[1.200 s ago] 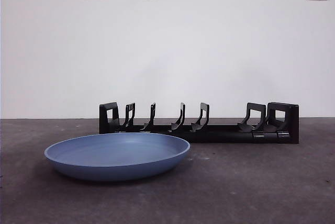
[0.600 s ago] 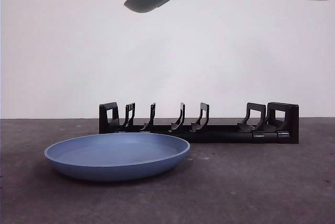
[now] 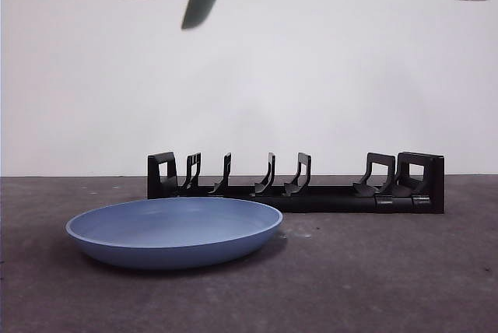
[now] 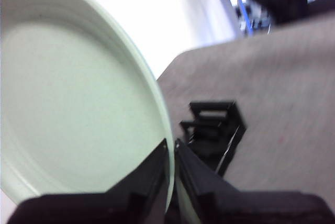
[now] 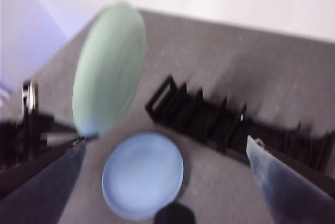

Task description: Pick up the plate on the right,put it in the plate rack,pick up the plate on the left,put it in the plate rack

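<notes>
The left gripper is pinching the rim of a pale green plate between its two jaws, holding it tipped nearly on edge high above the plate rack. In the front view only the plate's lower edge is showing, well above the rack's end with the closely spaced prongs and slanting steeply. The right gripper is waiting higher up with its jaws spread wide and holding nothing.

The step in hand looks like the carry-and-lower into the rack. To do it well, the arm should be bringing the plate fully upright before descending — the lean would otherwise catch a prong rather than slip between a pair. The rim should be lining up over one gap between curved prongs, with the plate's face turned across the rack's long run. The descent ought to be slow and straight, and the pinch should be easing only once the lower rim is resting on the rack's base.

A blue plate is lying flat on the table just in front of the rack — close enough that the lowering plate should be kept behind it, over the rack itself.
</notes>
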Tool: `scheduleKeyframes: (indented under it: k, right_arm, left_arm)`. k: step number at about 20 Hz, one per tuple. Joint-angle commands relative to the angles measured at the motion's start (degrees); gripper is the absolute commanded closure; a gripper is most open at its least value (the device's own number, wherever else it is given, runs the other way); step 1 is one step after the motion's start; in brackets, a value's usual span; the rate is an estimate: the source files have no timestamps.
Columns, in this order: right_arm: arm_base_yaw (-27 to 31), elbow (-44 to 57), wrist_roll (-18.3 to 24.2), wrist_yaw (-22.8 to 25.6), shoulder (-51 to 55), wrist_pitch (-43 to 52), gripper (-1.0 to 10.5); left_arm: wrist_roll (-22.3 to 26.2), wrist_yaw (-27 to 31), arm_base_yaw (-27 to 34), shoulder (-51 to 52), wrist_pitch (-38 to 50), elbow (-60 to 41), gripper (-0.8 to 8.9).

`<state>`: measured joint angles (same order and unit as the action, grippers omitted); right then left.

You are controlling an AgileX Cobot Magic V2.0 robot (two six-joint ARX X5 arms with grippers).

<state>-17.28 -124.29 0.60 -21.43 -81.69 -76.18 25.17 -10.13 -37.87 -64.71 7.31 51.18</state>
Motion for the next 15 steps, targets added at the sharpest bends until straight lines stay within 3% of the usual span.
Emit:
scheduleKeyframes:
  k: [1,8,15]
  right_arm:
    - [-0.2,0.4,1.6,0.0,-0.3,-2.6,4.1]
    - [-2.4,1.8,1.1,-0.2,-0.2,-2.8,4.1]
    - [-5.0,3.8,1.1,0.1,-0.2,-2.8,4.1]
  left_arm:
    - [-12.5,-3.7,2.3,-2.3,3.2,0.0,8.21]
    - [-22.3,-8.0,5.7,-10.5,11.8,0.0,8.21]
    - [-25.6,-10.0,9.1,-17.0,15.1,0.1,8.21]
